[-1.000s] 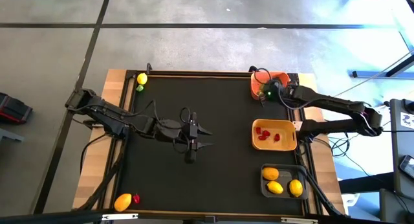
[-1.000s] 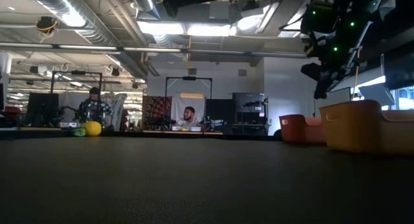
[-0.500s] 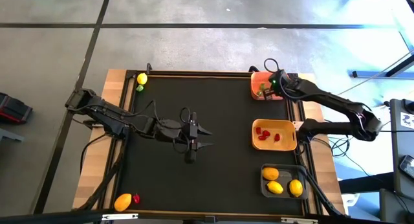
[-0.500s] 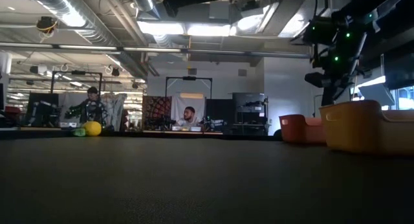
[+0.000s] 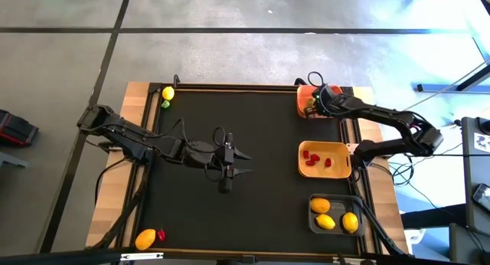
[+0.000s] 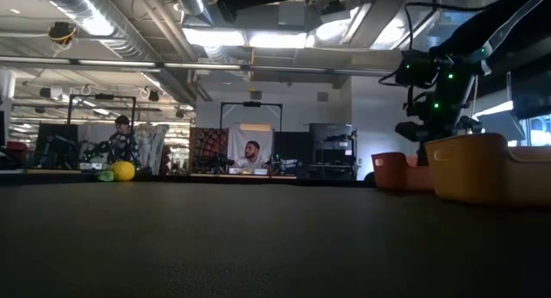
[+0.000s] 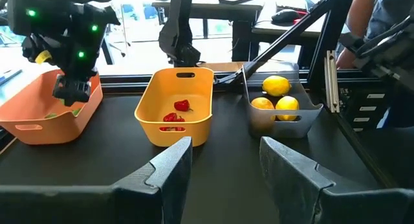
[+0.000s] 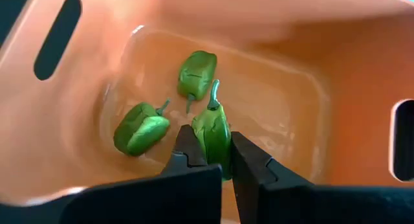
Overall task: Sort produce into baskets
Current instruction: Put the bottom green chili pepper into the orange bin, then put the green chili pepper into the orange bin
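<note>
- Right gripper (image 8: 212, 160) over the orange basket (image 8: 284, 49), fingers clamped on a green pepper (image 8: 212, 130), stem pointing away from the wrist.
- Two more green peppers (image 8: 141, 129) lying on the orange basket's floor, just beside the held one.
- Next along from the orange basket on the table's right side: yellow-tan basket (image 5: 341, 171) with red pieces (image 5: 313, 158), then grey basket (image 5: 315, 220) with three lemons (image 5: 326, 221).
- Left gripper (image 5: 237, 162) parked mid-mat, well apart from the orange basket, fingers apart and holding nothing.
- Across the mat from the orange basket, at the far left corner: a lemon (image 5: 168, 93) touching a small green piece (image 5: 164, 104).
- Diagonally opposite the orange basket, at the near left corner: a lemon (image 5: 145, 238) with a red piece (image 5: 161, 235) just beside it.
</note>
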`<action>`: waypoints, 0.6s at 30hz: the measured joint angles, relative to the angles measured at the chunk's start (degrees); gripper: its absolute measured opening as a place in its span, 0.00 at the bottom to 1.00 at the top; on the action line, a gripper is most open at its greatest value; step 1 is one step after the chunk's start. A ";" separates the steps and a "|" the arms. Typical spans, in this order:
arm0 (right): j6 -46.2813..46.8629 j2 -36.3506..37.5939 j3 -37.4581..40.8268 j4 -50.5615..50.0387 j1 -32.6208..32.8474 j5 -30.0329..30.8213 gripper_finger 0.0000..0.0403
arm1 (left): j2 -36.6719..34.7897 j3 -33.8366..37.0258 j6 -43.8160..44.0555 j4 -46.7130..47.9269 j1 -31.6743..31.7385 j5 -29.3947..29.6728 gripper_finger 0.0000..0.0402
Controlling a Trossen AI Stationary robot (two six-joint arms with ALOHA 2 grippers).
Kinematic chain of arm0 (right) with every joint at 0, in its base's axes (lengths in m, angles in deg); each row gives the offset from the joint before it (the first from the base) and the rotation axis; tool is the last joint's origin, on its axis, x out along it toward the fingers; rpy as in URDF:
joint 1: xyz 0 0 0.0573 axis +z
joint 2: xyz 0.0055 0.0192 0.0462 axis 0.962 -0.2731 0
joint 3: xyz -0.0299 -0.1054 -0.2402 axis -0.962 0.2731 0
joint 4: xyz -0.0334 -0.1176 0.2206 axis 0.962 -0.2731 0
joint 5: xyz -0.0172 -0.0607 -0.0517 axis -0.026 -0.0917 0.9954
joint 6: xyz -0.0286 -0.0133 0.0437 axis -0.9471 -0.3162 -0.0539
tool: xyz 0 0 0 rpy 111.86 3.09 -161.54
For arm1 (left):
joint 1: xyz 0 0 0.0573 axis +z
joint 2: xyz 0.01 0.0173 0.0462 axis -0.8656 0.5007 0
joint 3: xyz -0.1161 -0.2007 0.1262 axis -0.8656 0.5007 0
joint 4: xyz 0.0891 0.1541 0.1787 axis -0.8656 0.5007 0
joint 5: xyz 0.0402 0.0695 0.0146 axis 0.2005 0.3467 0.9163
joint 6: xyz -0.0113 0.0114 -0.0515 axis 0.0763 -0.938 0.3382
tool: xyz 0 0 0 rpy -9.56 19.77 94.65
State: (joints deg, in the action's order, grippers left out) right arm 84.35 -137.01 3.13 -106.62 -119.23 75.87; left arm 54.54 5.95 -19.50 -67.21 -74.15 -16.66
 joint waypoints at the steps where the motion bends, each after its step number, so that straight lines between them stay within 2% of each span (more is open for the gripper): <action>1: 0.00 -0.44 0.00 0.52 0.02 -0.01 0.02 | 0.00 0.00 0.02 -0.04 0.00 0.00 0.44; 5: -0.03 -1.83 0.00 1.17 0.02 -0.98 0.07 | 0.00 0.00 0.33 -0.10 0.00 0.00 0.44; 13: -0.83 -2.49 -0.02 2.05 0.04 -1.66 0.36 | 0.00 0.00 0.35 -0.20 0.00 0.00 0.44; 18: -2.31 -0.79 -0.07 2.39 0.05 -2.85 0.45 | 0.00 0.00 0.37 -0.18 0.00 0.00 0.44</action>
State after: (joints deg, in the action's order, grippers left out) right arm 82.04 -137.80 3.06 -104.23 -119.19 73.02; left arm 54.54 5.95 -19.12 -67.39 -74.15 -16.66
